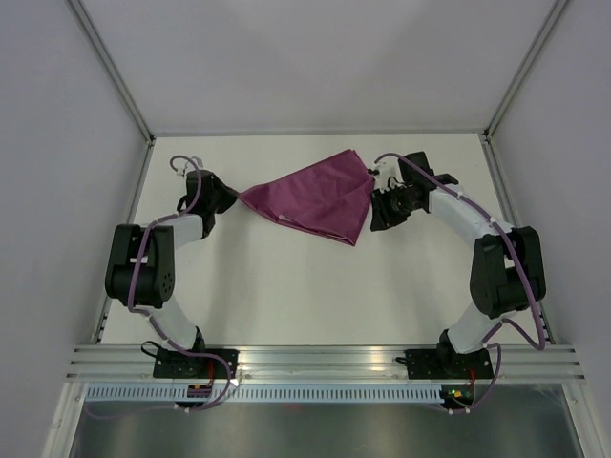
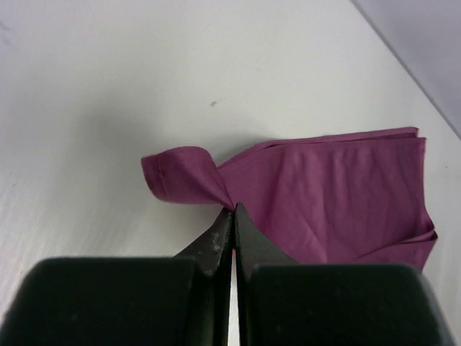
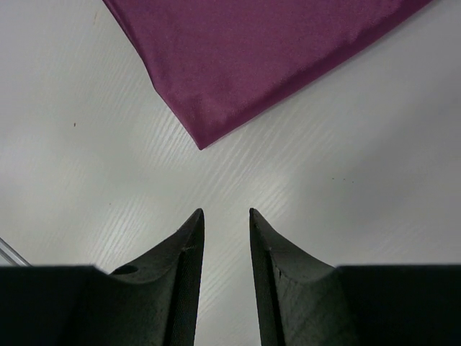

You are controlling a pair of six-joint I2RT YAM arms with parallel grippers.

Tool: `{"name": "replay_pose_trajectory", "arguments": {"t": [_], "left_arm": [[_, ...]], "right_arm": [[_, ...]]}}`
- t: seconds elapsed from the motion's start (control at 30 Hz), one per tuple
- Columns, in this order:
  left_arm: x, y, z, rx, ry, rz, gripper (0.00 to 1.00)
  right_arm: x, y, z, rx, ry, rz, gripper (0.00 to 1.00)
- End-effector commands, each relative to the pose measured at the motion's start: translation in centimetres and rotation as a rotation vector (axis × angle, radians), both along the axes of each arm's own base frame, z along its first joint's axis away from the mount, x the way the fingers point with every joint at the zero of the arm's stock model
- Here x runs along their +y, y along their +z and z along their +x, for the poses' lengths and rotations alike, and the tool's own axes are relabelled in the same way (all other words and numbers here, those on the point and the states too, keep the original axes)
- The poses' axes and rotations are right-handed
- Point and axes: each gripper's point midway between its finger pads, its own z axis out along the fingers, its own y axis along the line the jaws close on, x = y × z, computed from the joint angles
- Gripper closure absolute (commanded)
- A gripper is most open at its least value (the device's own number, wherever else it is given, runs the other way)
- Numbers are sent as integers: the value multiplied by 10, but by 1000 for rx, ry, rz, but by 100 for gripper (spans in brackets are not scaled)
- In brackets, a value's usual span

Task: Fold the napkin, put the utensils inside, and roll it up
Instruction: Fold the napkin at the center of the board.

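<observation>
**Supervisor:** Report napkin position.
**Operator:** I see the napkin [image 1: 315,198] folded into a triangle on the desk [image 1: 315,296], near the far edge, midway between the far corners.
**Supervisor:** Claw states?
**Operator:** My left claw [image 2: 234,210] is pinched on the napkin's left corner. My right claw [image 3: 225,213] is narrowly parted, gripping nothing, just short of the cloth.

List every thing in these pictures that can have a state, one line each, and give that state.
napkin: folded over in layers, roughly triangular, one corner bunched up.
left gripper: shut on the napkin's bunched corner.
right gripper: open, holding nothing, just short of a point of the napkin and not touching it.
</observation>
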Motion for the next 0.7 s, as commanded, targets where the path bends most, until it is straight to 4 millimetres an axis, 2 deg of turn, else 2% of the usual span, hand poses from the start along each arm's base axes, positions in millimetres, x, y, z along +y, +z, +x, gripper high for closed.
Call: {"name": "replay_pose_trajectory", "arguments": {"t": [0.0, 0.03, 0.1, 0.13, 0.2, 0.23, 0.3, 0.33, 0.37, 0.4, 0.43, 0.47, 0.5, 0.6, 0.67], "left_arm": [[-26, 59, 14, -228, -160, 13, 98], [-44, 70, 13, -265, -254, 30, 98], [-65, 81, 14, -300, -355, 55, 98], [-92, 92, 10, -335, -473, 92, 98], [-118, 93, 7, -333, -580, 138, 98], [-146, 100, 0, -357, -694, 182, 98], [-170, 91, -8, -341, -788, 231, 98], [-192, 90, -18, -342, -882, 272, 98], [-204, 87, -24, -340, -931, 289, 98], [-224, 78, -35, -344, -1015, 319, 98], [-235, 79, -40, -352, -1055, 334, 98], [-242, 71, -48, -329, -1096, 348, 98], [-258, 63, -57, -325, -1151, 367, 98], [-280, 41, -77, -294, -1261, 421, 98], [-285, 25, -88, -248, -1300, 435, 98]], "right_arm": [[-2, 5, 15, -48, -3, -55, 63], [-1, 2, 14, -41, -2, -61, 63], [-1, 1, 15, -42, -3, -65, 63], [-2, 1, 15, -43, -5, -69, 63], [-4, 0, 15, -41, -10, -78, 63], [-5, 1, 16, -46, -13, -79, 63], [-6, 1, 15, -47, -15, -86, 63], [-6, 0, 16, -47, -16, -87, 63], [-6, 0, 15, -46, -16, -89, 63], [-7, -1, 15, -48, -18, -95, 63], [-8, -1, 16, -48, -22, -99, 63], [-8, -2, 16, -47, -23, -103, 63], [-9, -2, 16, -47, -26, -107, 63], [-9, -2, 16, -48, -28, -107, 63], [-11, -2, 16, -49, -29, -111, 63]]}}
